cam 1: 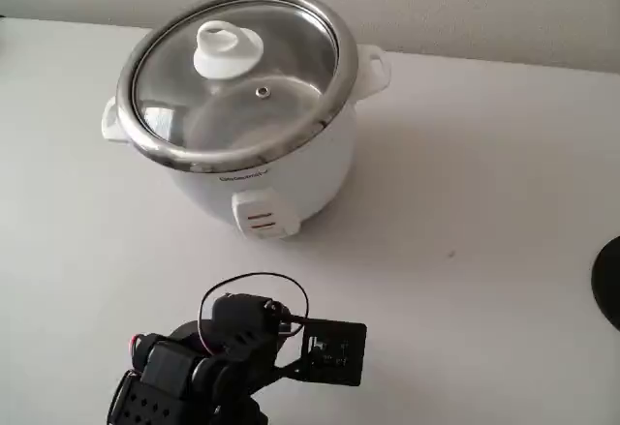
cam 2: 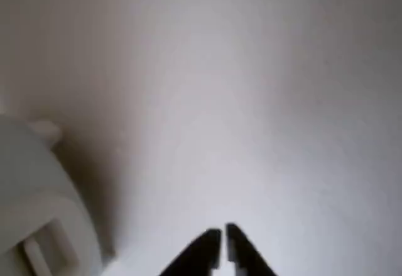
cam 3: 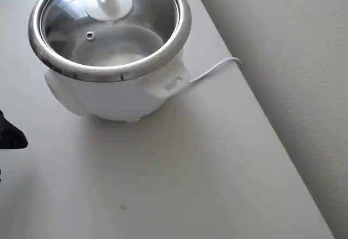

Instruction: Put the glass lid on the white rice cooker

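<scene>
Table: a plain white tabletop (cam 1: 484, 202) carries everything; in the overhead view its far edge meets a pale wall.
Rice cooker: the squat round white rice cooker (cam 1: 281, 168) with a shiny steel rim stands on the table beyond the arm in the fixed view. In the wrist view its white body (cam 2: 38, 213) sits at the lower left, ahead and to the left of the fingertips, apart from them. In the overhead view (cam 3: 117, 95) a side handle faces the wall and a thin white cord (cam 3: 212, 70) leads from it toward the table edge.
Glass lid: the round clear glass lid (cam 1: 281, 67) with its thin metal rim is seated on top of the cooker, rim on rim, level. Its white plastic knob (cam 1: 228, 49) stands at the centre, with a small metal vent hole (cam 1: 262, 92) just beside it. In the overhead view (cam 3: 147, 16) the steel pot shows through the glass. The lid is well apart from the gripper, untouched.
Arm: the black arm (cam 1: 208, 362) is low in the fixed view, in front of the cooker's switch panel (cam 1: 262, 220).
Gripper: the black two-finger gripper (cam 2: 222, 238) hovers over bare table, fingertips nearly together with only a thin gap, clasping nothing.
</scene>
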